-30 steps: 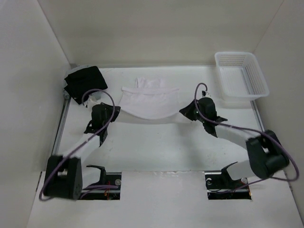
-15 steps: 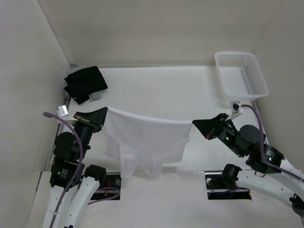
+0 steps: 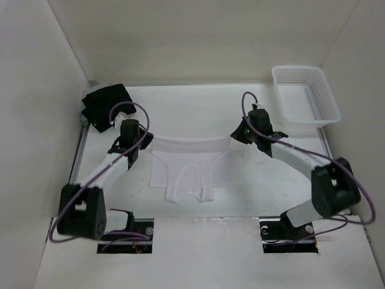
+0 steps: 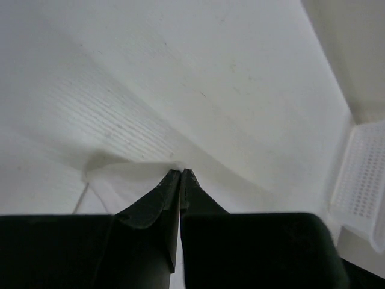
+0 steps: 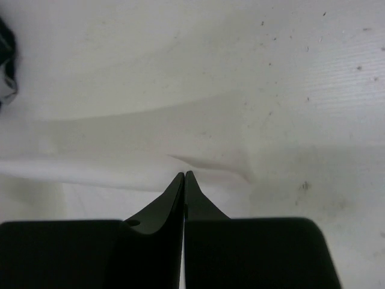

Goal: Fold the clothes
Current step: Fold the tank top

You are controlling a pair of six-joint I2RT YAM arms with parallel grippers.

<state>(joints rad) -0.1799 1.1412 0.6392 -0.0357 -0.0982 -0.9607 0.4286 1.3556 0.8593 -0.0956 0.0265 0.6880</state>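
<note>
The table point(image 3: 198, 108) is white and walled on three sides. The left arm point(image 3: 102, 171) reaches from the table's near left up toward its middle. The right arm point(image 3: 295, 156) does the same from the near right.

The clothes point(image 3: 189, 165) lie in the middle of the table, between the two arms. Their far edge is stretched in a shallow curve from one wrist to the other. The rest spreads toward the table's near edge in loose folds, with a crumpled lower part.

The basket point(image 3: 301, 123) sits at the table's far right corner, well apart from the clothes. The black garment point(image 3: 107, 105) lies folded at the table's far left corner.

The left gripper point(image 4: 180, 173) has its jaws pressed together and pinches the left end of the clothes' far edge, low over the table. The right gripper point(image 5: 184, 174) is likewise closed tight on the right end of that edge, where the fabric wrinkles at its tips.
</note>
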